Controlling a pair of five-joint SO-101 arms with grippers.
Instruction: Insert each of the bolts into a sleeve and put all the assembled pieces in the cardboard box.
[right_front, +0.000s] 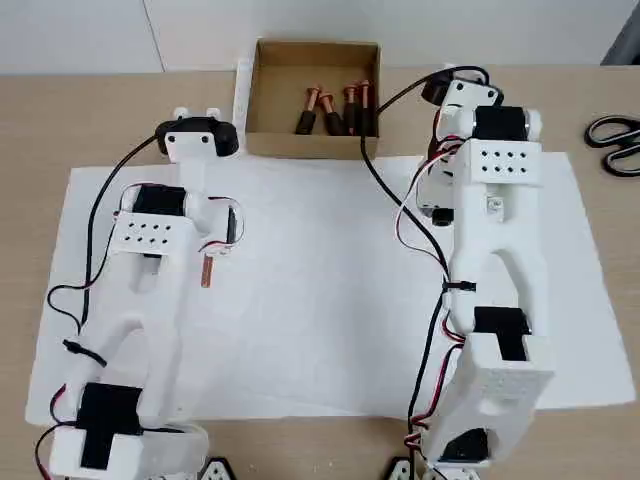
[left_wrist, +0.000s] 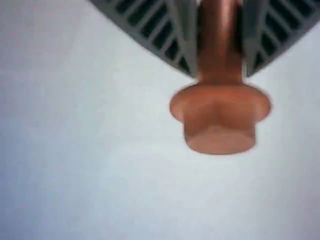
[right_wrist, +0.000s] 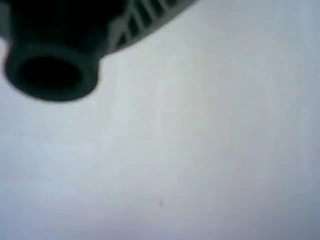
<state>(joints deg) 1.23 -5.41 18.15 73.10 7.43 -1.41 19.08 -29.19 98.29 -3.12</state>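
**Bolt and sleeve gripped; four pieces in box**

- Left gripper (left_wrist: 220, 70): clenched on copper bolt (left_wrist: 220, 117). Shank pinched between grey ribbed fingers (left_wrist: 150, 30), flanged head protruding. Held over left part of white paper sheet (right_front: 320, 300).
- Right gripper (right_front: 435, 205): clamped on black sleeve (right_wrist: 50, 70), open bore visible. Held over sheet's right part, well apart from bolt.
- Cardboard box (right_front: 258, 100): at far side of table (right_front: 60, 120), between the arms. Contains four assembled pieces (right_front: 335, 108) side by side, copper heads at far ends.
- Scissors (right_front: 615, 140): on bare table at far right, off the sheet.
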